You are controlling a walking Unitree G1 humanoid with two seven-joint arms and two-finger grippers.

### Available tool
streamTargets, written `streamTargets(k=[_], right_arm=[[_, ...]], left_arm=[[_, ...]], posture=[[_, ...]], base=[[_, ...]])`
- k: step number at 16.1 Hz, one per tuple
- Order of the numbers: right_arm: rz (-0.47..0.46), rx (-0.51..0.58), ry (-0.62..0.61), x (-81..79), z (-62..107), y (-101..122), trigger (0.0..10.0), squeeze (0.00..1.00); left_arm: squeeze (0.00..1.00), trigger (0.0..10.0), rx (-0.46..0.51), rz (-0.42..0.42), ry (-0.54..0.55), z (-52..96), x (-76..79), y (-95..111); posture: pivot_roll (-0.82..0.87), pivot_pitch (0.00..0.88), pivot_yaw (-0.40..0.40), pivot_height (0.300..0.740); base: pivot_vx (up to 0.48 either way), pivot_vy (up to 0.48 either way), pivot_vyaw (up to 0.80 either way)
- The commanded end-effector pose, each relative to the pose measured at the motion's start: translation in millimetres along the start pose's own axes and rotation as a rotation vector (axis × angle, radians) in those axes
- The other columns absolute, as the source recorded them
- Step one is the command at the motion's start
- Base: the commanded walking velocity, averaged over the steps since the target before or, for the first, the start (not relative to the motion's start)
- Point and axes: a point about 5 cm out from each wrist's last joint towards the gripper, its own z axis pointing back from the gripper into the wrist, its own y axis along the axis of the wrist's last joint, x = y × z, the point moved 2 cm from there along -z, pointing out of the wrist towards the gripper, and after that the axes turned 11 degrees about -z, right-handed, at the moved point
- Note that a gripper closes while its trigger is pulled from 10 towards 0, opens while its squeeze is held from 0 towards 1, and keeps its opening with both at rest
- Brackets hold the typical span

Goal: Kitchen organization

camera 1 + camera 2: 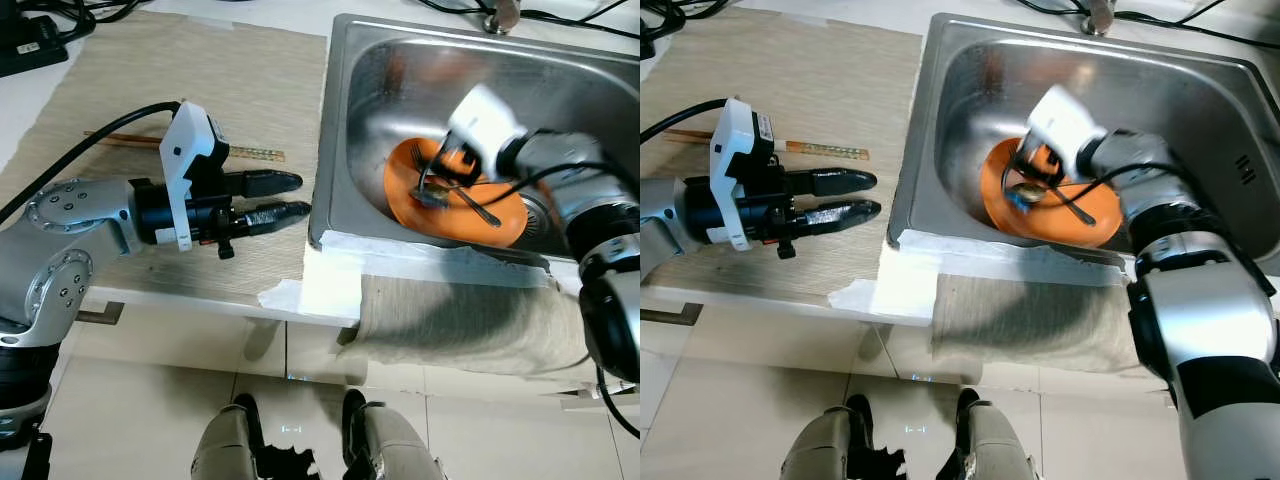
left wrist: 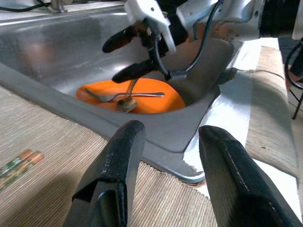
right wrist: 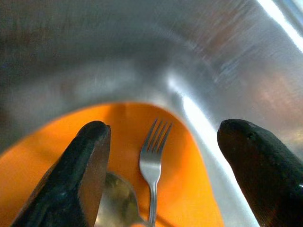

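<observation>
1. The fork (image 3: pixel 152 156) and spoon (image 2: pixel 126 104) are lying crossed on the orange plate (image 1: pixel 505 222) in the sink (image 1: pixel 380 70), at the right.
2. The right gripper (image 3: pixel 161 156) is hovering spread above them; straddling one handle only looks wise.
3. The left gripper (image 1: pixel 290 196) is waiting, spread, over the mat (image 1: pixel 250 80).

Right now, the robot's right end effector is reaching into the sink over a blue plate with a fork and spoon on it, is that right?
Not quite: the plate is orange, not blue, as the left eye view shows. The rest holds: the right end effector is in the sink, open over the plate, with the fork and spoon lying on it.
</observation>
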Motion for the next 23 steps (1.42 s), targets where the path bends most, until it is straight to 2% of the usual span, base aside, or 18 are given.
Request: streamTargets(k=[1,4,6,7,9,10,13,14,15,17,19,21,23], right_arm=[[-0.050,0.082,-0.022,9.2,7.1,8.7,10.0,0.00],[-0.230,0.389,-0.101,24.5,22.4,31.9,10.0,0.00],[-0.325,0.523,-0.064,20.1,32.0,33.2,10.0,0.00],[-0.357,0.550,-0.055,16.8,40.7,28.8,10.0,0.00],[-0.373,0.536,-0.096,17.5,46.3,21.9,10.0,0.00],[-0.446,0.527,-0.173,17.0,54.0,8.4,10.0,0.00],[-0.478,0.530,-0.174,5.5,56.7,0.8,10.0,0.00],[-0.476,0.509,-0.140,-1.8,57.0,-0.6,10.0,0.00],[-0.471,0.487,-0.111,-4.3,55.7,-0.5,10.0,0.00],[-0.405,0.370,-0.131,-2.4,44.3,-8.0,10.0,0.00],[-0.380,0.317,-0.120,-1.9,36.3,-11.8,10.0,0.00],[-0.310,0.247,-0.081,-2.6,30.7,-17.9,10.0,0.00],[-0.296,0.205,-0.085,1.4,26.3,-18.2,10.0,0.00]], left_arm=[[0.00,10.0,0.007,-0.032,0.044,1.5,-4.1,3.7],[0.00,10.0,0.005,-0.056,0.188,13.1,-15.2,8.6],[0.00,10.0,-0.009,-0.075,0.265,23.4,-22.1,8.4],[0.00,10.0,-0.053,-0.096,0.382,30.4,-34.3,5.3],[0.00,10.0,-0.078,-0.094,0.450,35.0,-40.6,3.1],[0.00,10.0,-0.070,-0.054,0.486,38.0,-44.7,-1.1],[0.00,10.0,-0.093,-0.050,0.495,38.8,-48.7,-10.2],[0.00,10.0,-0.092,-0.051,0.495,38.1,-50.3,-10.7],[0.00,10.0,-0.096,-0.065,0.489,37.1,-51.2,-10.0],[0.00,10.0,-0.089,-0.075,0.426,31.6,-48.3,-9.9],[0.00,10.0,-0.081,-0.087,0.375,28.6,-44.5,-12.5],[0.00,10.0,-0.147,-0.121,0.340,32.2,-48.8,-21.7],[0.00,10.0,-0.187,-0.164,0.326,34.4,-56.9,-22.8]], posture=[[-0.12,0.248,-0.068,0.740],[-0.12,0.226,-0.076,0.740],[-0.12,0.220,-0.079,0.740],[-0.12,0.220,-0.079,0.740],[-0.12,0.221,-0.080,0.740],[-0.13,0.222,-0.071,0.740],[-0.14,0.223,-0.064,0.740],[-0.14,0.225,-0.062,0.740],[-0.14,0.226,-0.062,0.740],[-0.14,0.223,-0.063,0.740],[-0.13,0.222,-0.069,0.740],[-0.12,0.229,-0.074,0.740],[-0.12,0.231,-0.076,0.740]], base=[[0.000,0.000,0.00],[0.000,0.000,0.00],[0.000,0.000,0.00],[0.000,0.000,0.00],[0.000,0.000,0.00],[0.000,0.000,0.00],[0.000,0.000,0.00],[0.000,0.000,0.00],[0.000,0.000,0.00],[0.000,0.000,0.00],[0.000,0.000,0.00],[0.000,0.000,0.00],[0.000,0.000,0.00]])
